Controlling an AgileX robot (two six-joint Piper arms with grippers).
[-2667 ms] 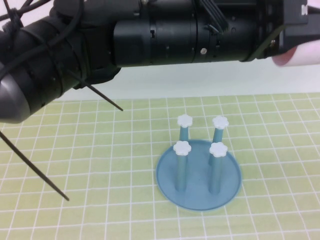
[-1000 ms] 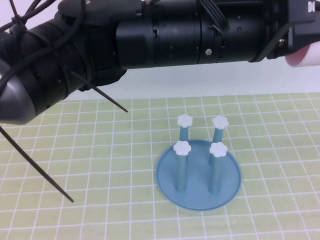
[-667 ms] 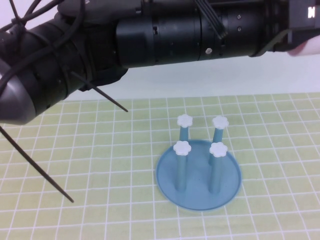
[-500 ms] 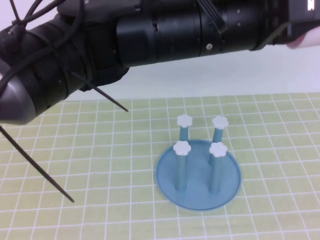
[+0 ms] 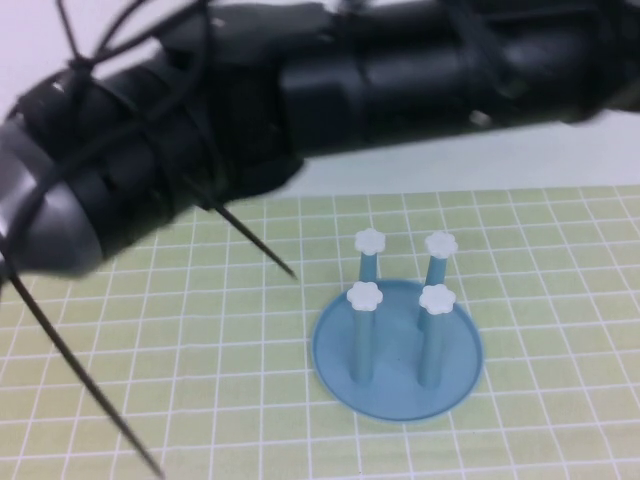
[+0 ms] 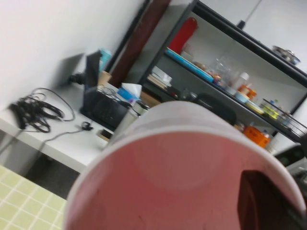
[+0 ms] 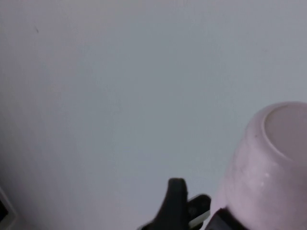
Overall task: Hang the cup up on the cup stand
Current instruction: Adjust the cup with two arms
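The cup stand (image 5: 330,365) is a round blue dish with four upright blue pegs topped by white flower caps, on the green grid mat, right of centre. My left arm (image 5: 400,90) crosses the top of the high view and its gripper is past the upper right edge. In the left wrist view the pale pink cup (image 6: 168,167) fills the picture, mouth toward the camera. My left gripper (image 6: 276,203) is shut on its rim, one dark finger inside. The right wrist view shows the cup's closed base (image 7: 273,163) against a plain wall. A black finger (image 7: 176,203) stands beside it.
The green grid mat (image 5: 200,330) covers the table around the stand. Loose black cable ties (image 5: 80,390) hang from the left arm over the mat's left side. A shelf unit (image 6: 230,72) and a cluttered desk show behind the cup.
My left arm has swung up and closer to the high camera, now blurred. The pink cup, earlier peeking at the upper right edge, has left the high view. The stand has not moved.
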